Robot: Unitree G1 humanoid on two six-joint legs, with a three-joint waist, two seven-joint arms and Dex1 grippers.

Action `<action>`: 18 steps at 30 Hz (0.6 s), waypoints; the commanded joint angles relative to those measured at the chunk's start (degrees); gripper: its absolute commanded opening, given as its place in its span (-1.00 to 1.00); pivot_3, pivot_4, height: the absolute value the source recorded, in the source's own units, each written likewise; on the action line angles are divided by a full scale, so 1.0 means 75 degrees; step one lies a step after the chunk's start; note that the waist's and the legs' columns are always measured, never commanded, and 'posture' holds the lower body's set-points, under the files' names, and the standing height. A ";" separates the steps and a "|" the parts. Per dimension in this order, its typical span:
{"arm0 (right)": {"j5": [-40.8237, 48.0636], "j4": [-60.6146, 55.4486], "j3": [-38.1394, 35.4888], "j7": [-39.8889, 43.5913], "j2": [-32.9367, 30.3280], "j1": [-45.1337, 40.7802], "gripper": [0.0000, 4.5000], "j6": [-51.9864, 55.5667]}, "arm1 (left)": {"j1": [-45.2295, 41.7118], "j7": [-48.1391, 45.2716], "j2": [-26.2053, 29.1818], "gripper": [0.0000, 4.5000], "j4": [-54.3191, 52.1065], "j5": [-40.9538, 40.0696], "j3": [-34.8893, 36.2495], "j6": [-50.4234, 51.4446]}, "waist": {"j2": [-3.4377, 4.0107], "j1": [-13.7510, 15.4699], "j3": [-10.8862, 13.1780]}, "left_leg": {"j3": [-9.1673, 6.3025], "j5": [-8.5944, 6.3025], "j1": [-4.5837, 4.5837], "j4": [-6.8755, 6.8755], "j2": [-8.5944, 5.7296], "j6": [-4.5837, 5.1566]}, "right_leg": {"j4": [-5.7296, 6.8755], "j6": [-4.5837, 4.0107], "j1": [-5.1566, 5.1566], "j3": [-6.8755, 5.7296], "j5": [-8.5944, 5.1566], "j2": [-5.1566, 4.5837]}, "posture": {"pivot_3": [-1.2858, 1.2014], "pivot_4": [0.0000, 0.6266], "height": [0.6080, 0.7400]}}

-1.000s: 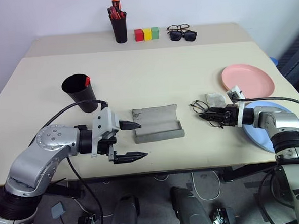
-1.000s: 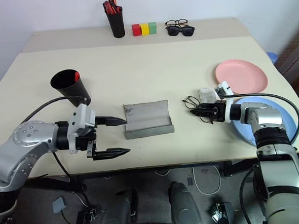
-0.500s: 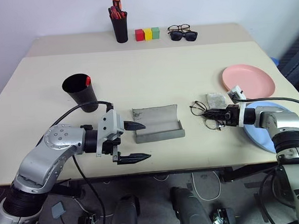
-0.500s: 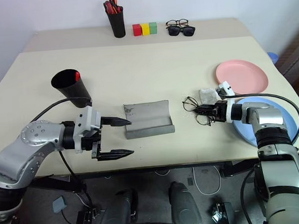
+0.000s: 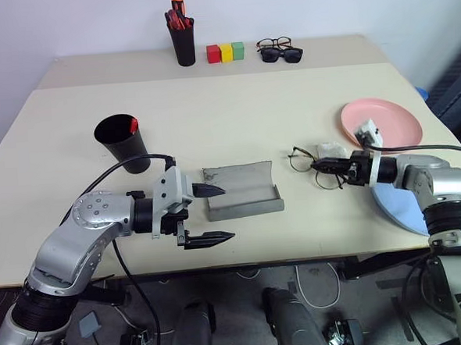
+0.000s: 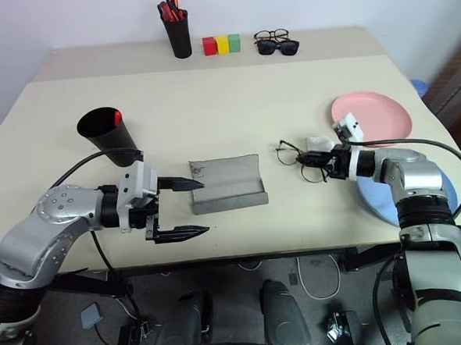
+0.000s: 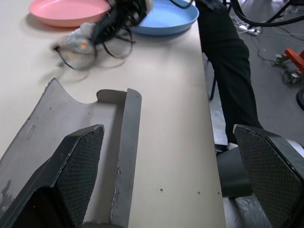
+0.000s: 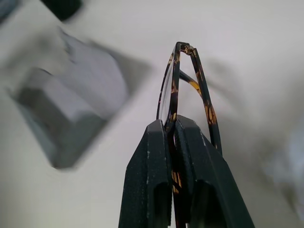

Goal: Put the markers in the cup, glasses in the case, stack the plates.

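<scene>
Lifted off the tabletop [image 5: 234,110] since the earlier frames, the thin brown tortoiseshell glasses with round clear lenses [image 5: 312,167] now hang in the air from the right hand [image 5: 324,165], whose two black fingers have closed tight on the frame after standing apart a second ago; the right wrist view shows the frame pinched between the fingers [image 8: 156,175]. The hand has risen and drawn slightly towards the middle of the tabletop. Just behind the glasses lies a small crumpled grey cloth [image 5: 331,150].

Beyond that, the salmon pink round plastic plate [image 5: 384,120] sits near the far right edge, and the light blue plate [image 5: 397,209] lies close in front of it, partly under the right forearm. The grey felt-like case [image 5: 241,190] lies open at the middle front. The left hand [image 5: 209,214] has stayed just beside the case's left end, its fingers spread wide and empty. The matte black tapered cup [image 5: 122,142] stands to the left, with a red-capped marker [image 5: 134,124] inside.
</scene>
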 commanded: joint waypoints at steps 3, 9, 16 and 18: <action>0.0540 -0.1636 -0.0064 0.0138 0.0702 -0.0317 -0.98 -0.0804 | 0.0223 -0.0019 -0.0076 1.00 -0.0082 -0.0067 0.0394 -0.0592 | 0.0000 -0.0093 0.0000 | -0.0001 0.0000 0.0001 -0.0001 0.0003 0.0000 | 0.0001 0.0000 0.0000 0.0000 0.0000 0.0002 | 0.03 -0.52 1.00; 0.0075 -0.2138 0.0729 0.0178 0.1407 0.0058 -0.98 -0.1920 | 0.0661 -0.0237 0.0026 1.00 0.0195 -0.0947 0.1331 -0.0418 | 0.0000 -0.0078 0.0000 | -0.0002 0.0000 0.0000 -0.0003 0.0005 0.0000 | 0.0002 0.0000 -0.0001 -0.0001 0.0000 0.0002 | 0.03 -0.52 1.00; -0.0299 -0.1586 0.1236 0.0243 0.1761 0.0142 -0.98 -0.2604 | 0.1393 -0.1721 0.0959 1.00 0.0793 -0.1867 0.2426 -0.0281 | 0.0002 -0.0095 0.0001 | 0.0003 0.0000 -0.0001 -0.0005 0.0005 0.0000 | 0.0004 -0.0004 -0.0010 -0.0001 -0.0002 -0.0001 | 0.03 -0.52 1.00; -0.0342 -0.1474 0.1308 0.0219 0.1877 0.0081 -0.98 -0.2635 | 0.1460 -0.2009 0.1150 1.00 0.0996 -0.1902 0.2526 -0.0314 | 0.0004 -0.0099 0.0002 | 0.0003 0.0000 0.0000 -0.0006 0.0010 0.0000 | 0.0005 -0.0005 -0.0013 -0.0001 -0.0002 0.0003 | 0.03 -0.52 1.00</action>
